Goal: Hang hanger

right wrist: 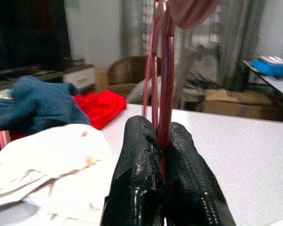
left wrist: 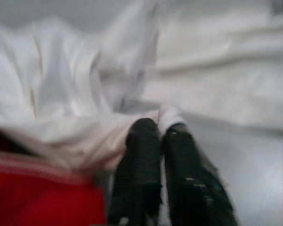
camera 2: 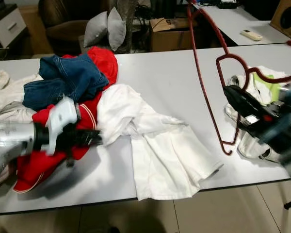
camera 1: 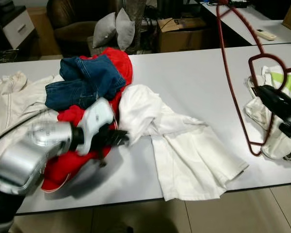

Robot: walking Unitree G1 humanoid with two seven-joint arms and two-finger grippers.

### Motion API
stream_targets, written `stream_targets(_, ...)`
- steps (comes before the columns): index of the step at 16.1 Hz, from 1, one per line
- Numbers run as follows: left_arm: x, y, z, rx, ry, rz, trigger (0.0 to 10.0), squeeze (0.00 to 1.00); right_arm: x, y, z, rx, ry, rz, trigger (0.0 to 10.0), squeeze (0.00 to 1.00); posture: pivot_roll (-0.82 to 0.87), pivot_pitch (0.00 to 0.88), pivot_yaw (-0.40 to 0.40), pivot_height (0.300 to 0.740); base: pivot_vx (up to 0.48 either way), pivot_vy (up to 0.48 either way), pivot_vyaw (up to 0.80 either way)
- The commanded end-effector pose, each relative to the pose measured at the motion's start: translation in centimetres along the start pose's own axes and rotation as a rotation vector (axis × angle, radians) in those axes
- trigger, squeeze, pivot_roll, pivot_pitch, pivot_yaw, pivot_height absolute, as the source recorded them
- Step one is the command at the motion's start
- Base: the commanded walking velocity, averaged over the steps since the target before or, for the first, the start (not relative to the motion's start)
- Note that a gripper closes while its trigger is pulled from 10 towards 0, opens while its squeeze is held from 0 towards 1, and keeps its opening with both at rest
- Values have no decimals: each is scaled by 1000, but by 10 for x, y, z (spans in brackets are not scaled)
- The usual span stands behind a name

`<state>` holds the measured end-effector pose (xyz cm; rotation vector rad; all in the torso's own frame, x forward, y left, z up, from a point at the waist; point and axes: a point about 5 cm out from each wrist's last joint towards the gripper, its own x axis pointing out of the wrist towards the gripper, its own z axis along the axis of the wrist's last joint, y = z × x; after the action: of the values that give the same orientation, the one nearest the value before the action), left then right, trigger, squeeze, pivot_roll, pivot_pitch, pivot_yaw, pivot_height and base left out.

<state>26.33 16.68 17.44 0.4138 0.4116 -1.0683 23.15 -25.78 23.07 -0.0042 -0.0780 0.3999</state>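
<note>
A dark red wire hanger (camera 1: 228, 82) stands upright over the right part of the grey table (camera 1: 194, 68). My right gripper (camera 1: 258, 90) is shut on its inner loop near the hook, and the right wrist view has the wire (right wrist: 161, 70) rising from between the black fingers (right wrist: 137, 160). A white garment (camera 1: 184, 145) lies spread across the table's middle. My left gripper (camera 1: 123, 138) is at the garment's left edge, beside a red garment (camera 1: 68, 165). In the blurred left wrist view its fingertips (left wrist: 144, 134) pinch a fold of white cloth (left wrist: 203, 70).
Blue jeans (camera 1: 85, 80) lie on the red pile, and a cream garment (camera 1: 9, 97) lies at the far left. A white and green garment (camera 1: 281, 80) sits under the right gripper. Behind the table are pillows (camera 1: 114, 29), a cardboard box (camera 1: 182, 31) and a second table (camera 1: 252, 22).
</note>
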Motion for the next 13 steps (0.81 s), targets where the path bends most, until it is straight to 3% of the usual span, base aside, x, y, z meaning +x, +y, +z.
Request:
stream_targets(1,-1,4,-4,15,31,42,10000,1000,5,1,-3,1,14,-29,10000,0,82,22,52,740,0,0,0)
stream_targets(3,-2,-4,-8,-41,23,18,10000,1000,16,9,-15,15,37,-91,10000,0,79,21,53,740,0,0,0)
stream_targets(5,-16,-21,7,-96,-74,-144,10000,1000,21,17,-25,16,86,-128,10000,0,88,7,62,740,0,0,0)
stream_targets(7,-31,-20,20,-136,-169,-190,10000,1000,20,17,-28,34,100,-133,10000,0,90,0,62,740,0,0,0)
stream_targets(8,-42,-11,29,-185,-269,-182,10000,1000,23,19,-24,52,71,-149,10000,0,90,0,42,740,0,0,0)
stream_targets(9,-47,4,39,-180,-371,-76,10000,1000,30,24,-20,54,52,-149,10000,0,97,6,35,740,0,0,0)
stream_targets(11,-33,27,48,-201,-499,189,10000,965,45,40,-13,50,4,-163,10000,0,91,9,39,740,0,0,0)
stream_targets(12,-22,32,47,-247,-531,273,10000,882,49,47,-14,38,8,-158,10000,0,84,5,39,740,0,0,0)
stream_targets(13,-4,38,41,-344,-593,439,10000,647,52,64,-20,48,37,-144,10000,0,73,0,38,740,0,0,0)
